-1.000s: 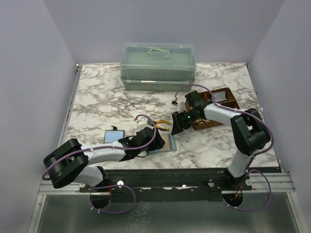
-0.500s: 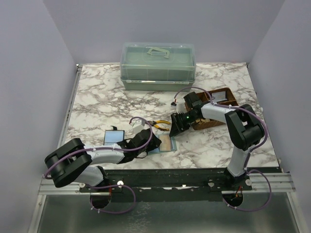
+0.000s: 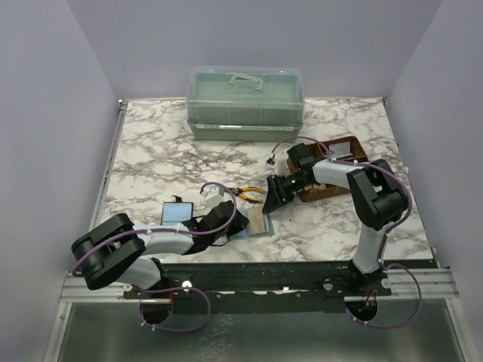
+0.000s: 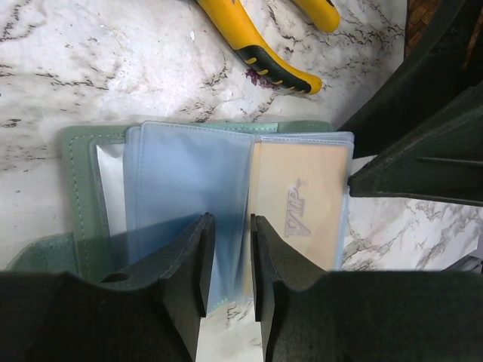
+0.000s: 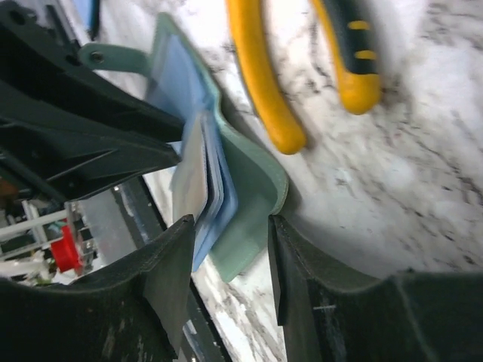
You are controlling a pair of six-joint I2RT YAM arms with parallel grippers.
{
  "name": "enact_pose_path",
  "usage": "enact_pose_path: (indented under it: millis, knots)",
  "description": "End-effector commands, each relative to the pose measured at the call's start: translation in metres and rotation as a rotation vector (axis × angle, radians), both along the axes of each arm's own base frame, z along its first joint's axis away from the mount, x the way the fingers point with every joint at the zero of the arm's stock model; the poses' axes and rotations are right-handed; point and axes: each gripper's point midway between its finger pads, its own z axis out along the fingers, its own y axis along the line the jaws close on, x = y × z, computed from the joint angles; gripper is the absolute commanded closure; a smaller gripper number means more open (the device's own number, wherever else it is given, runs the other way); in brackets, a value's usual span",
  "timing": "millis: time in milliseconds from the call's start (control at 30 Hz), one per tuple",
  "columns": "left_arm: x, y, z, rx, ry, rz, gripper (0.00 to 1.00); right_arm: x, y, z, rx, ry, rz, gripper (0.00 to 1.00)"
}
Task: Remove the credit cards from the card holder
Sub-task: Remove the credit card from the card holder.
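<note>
The card holder (image 3: 256, 223) lies open near the table's front, pale green cover (image 4: 79, 162) and blue plastic sleeves (image 4: 185, 177). A tan credit card (image 4: 300, 204) shows inside the right sleeve. My left gripper (image 4: 228, 260) comes in from the near side, open by a narrow gap, with a sleeve's lower edge between its fingers. My right gripper (image 5: 230, 234) straddles the holder's right end. Its fingers touch the curled-up green cover (image 5: 253, 188) on one side and the sleeves on the other. A bluish card (image 3: 178, 211) lies flat to the left.
Yellow-handled pliers (image 3: 251, 193) lie just behind the holder, close to both grippers. A brown woven tray (image 3: 343, 154) stands at the right under the right arm. A large pale green lidded box (image 3: 245, 102) sits at the back.
My left gripper's jaws have narrowed a lot over the holder and the arm has drawn slightly back. The right gripper has stayed at the holder's right end while its elbow shifted.
</note>
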Motion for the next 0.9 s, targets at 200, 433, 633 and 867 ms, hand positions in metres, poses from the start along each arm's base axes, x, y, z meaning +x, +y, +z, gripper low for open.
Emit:
enact_pose_path:
  millis: [200,433,633,867]
  knots:
    - [-0.038,0.051,-0.056,0.216,0.155,-0.018,0.67,-0.035,0.021,0.032,0.205,0.142,0.101,0.57]
    - [-0.039,0.050,-0.057,0.211,0.160,-0.022,0.67,-0.039,0.022,0.022,0.179,0.183,0.104,0.61]
    - [-0.040,0.051,-0.057,0.208,0.160,-0.024,0.67,-0.045,0.026,0.016,0.162,0.183,0.128,0.71]
    - [-0.040,0.051,-0.053,0.185,0.151,-0.019,0.65,-0.051,0.031,0.035,0.247,0.194,0.161,0.66]
